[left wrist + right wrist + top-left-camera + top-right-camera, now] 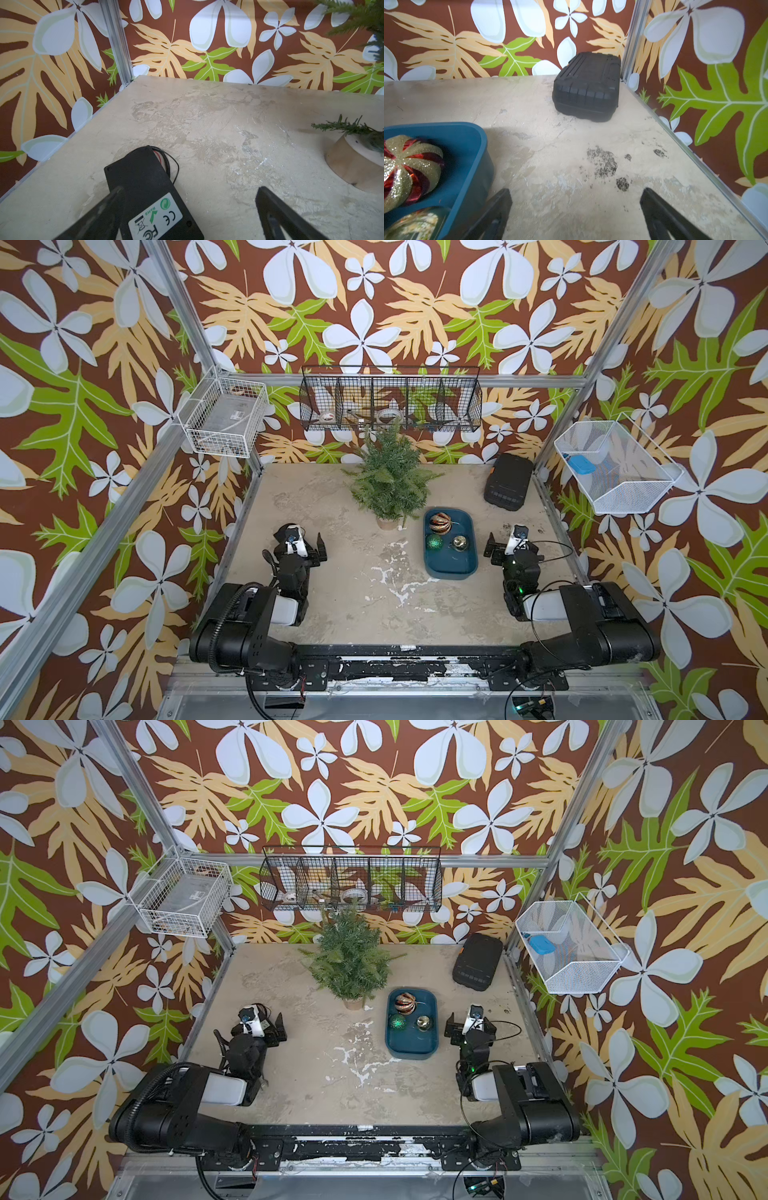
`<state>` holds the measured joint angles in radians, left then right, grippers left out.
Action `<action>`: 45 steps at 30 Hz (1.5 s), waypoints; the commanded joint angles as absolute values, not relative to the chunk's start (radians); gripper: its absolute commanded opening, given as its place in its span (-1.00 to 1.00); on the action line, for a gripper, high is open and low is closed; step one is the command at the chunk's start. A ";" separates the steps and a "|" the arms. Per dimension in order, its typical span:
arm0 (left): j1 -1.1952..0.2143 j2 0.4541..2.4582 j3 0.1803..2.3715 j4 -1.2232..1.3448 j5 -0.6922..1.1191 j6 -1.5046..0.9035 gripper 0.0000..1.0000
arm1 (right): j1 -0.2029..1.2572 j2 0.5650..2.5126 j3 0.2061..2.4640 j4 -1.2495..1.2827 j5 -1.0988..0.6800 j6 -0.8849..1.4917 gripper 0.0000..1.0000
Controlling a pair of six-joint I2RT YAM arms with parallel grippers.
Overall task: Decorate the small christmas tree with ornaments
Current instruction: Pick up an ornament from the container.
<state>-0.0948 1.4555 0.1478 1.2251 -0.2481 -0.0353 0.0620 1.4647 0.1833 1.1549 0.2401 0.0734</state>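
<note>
I have the small christmas tree (pixel 388 477) standing upright in its tan pot (pixel 387 524), close to the middle of the desk's (pixel 332 605) far edge, its dark green needled branches spreading wide over the pot. All three ornaments lie in a blue tray (pixel 451 572) just right of the pot, between it and the desk's right edge. The large red-and-gold striped ornament (pixel 439 522) sits at the tray's far end, and nearer me the green glitter ornament (pixel 434 542) lies left of the small shiny gold ornament (pixel 459 542), the two apart.
</note>
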 commanded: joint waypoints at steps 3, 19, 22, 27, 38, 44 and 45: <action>-0.097 1.459 0.153 1.308 -0.266 -0.046 0.99 | 0.062 1.469 0.187 1.230 0.262 0.038 0.99; -0.096 1.458 0.148 1.316 -0.269 -0.048 0.99 | 0.061 1.470 0.189 1.230 0.261 0.038 1.00; -0.093 1.457 0.152 1.309 -0.260 -0.049 0.99 | 0.062 1.470 0.189 1.230 0.260 0.038 0.99; -0.092 1.458 0.151 1.308 -0.260 -0.049 1.00 | 0.063 1.468 0.186 1.232 0.261 0.038 0.99; -0.141 1.296 0.352 0.852 -0.403 -0.073 1.00 | 0.063 1.166 0.369 0.680 0.352 0.192 0.99; -0.142 1.261 0.637 0.336 -0.558 -0.422 1.00 | 0.041 1.028 0.620 0.163 0.318 0.548 1.00; -0.140 1.249 0.667 0.283 -0.547 -0.481 1.00 | 0.036 1.018 0.650 0.099 0.301 0.606 1.00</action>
